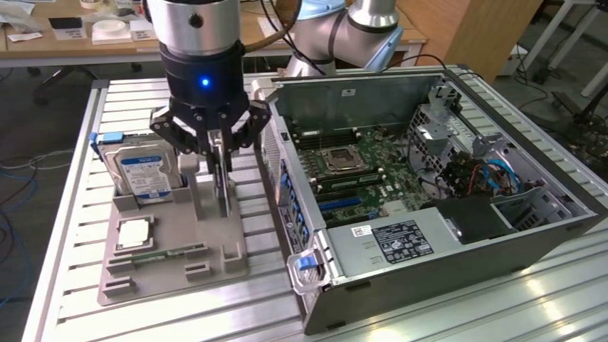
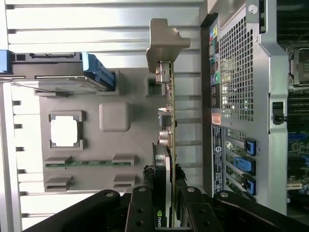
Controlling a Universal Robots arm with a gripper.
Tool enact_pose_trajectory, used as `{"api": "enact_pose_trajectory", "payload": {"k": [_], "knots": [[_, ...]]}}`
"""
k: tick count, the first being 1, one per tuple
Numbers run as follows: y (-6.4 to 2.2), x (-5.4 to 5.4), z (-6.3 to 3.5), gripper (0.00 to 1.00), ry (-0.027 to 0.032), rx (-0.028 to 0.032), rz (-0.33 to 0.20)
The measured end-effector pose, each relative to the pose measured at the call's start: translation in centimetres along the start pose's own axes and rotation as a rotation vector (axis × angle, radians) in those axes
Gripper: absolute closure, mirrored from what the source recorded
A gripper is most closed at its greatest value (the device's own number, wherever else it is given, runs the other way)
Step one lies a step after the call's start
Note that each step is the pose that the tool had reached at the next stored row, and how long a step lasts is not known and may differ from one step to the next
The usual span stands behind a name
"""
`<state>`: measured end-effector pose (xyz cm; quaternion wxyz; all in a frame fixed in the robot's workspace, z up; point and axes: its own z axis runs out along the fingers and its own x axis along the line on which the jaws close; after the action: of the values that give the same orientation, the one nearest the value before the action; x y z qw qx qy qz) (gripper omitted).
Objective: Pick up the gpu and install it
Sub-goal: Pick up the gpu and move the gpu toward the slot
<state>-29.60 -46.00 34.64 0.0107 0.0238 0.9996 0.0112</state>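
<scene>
The gpu (image 1: 224, 187) is a thin card standing on edge over the grey holder tray (image 1: 211, 265), beside the open computer case (image 1: 532, 235). My gripper (image 1: 221, 151) comes down from above with a finger on each face of the card, shut on its upper edge. In the wrist view the gpu (image 2: 169, 111) runs away from the gripper (image 2: 166, 215) as a narrow green edge that ends in the silver bracket (image 2: 163, 42). I cannot tell whether its lower edge still rests in the tray's slot.
On the tray stand a hard drive (image 1: 142, 171) with a blue-white label, a processor chip (image 1: 133, 233) and a narrow green memory stick (image 1: 156, 254). The case lies open with the motherboard (image 1: 366, 174) exposed. Its perforated rear panel (image 2: 241, 72) is close beside the card.
</scene>
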Motion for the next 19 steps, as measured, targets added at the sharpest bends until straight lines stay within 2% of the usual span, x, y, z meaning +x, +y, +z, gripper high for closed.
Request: {"api": "enact_pose_trajectory", "payload": {"k": [8,14,19], "knots": [[0.05,0.0,-2.38,0.73,0.0001,0.0000,0.000],[0.08,-0.1,-3.65,0.73,0.0001,0.0000,0.000],[0.10,-0.1,-4.34,0.73,0.0000,0.0000,0.000]]}}
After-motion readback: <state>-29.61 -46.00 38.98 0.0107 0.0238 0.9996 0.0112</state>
